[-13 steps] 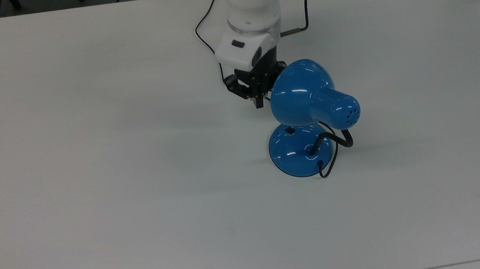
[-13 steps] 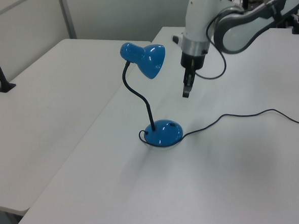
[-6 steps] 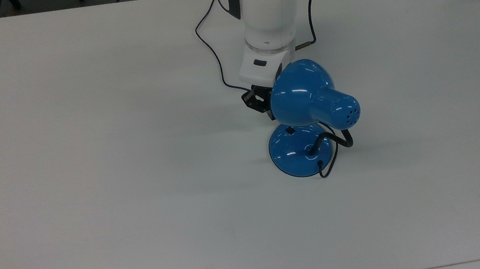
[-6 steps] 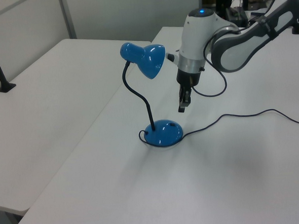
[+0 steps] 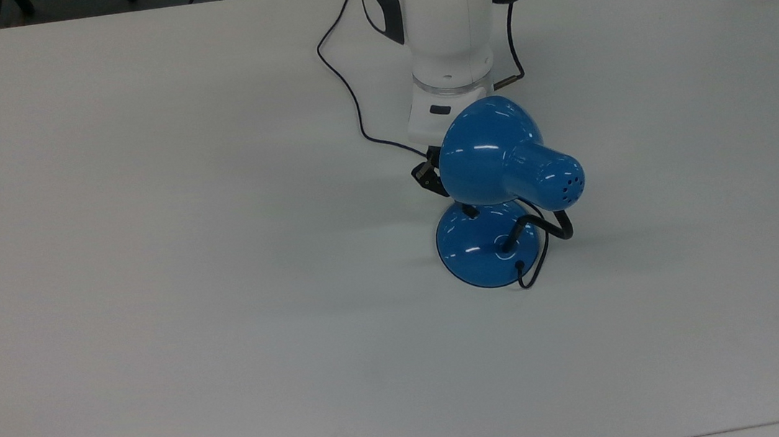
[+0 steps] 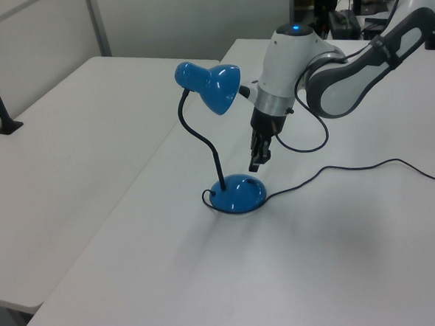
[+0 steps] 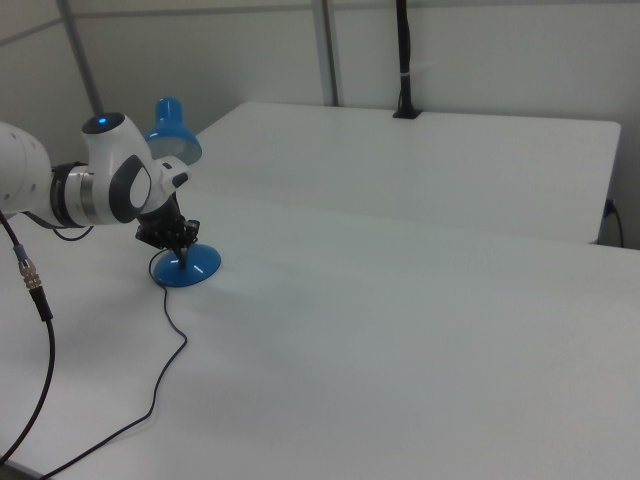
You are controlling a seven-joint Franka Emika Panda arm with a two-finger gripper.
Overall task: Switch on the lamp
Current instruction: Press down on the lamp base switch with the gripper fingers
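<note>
Glossy blue lamp (image 6: 211,86), bell shade, domed base, tool (image 6: 254,164) fingers together just above base

Glossy blue lamp (image 5: 499,163) with black neck and cord; white table (image 5: 149,273).
</note>
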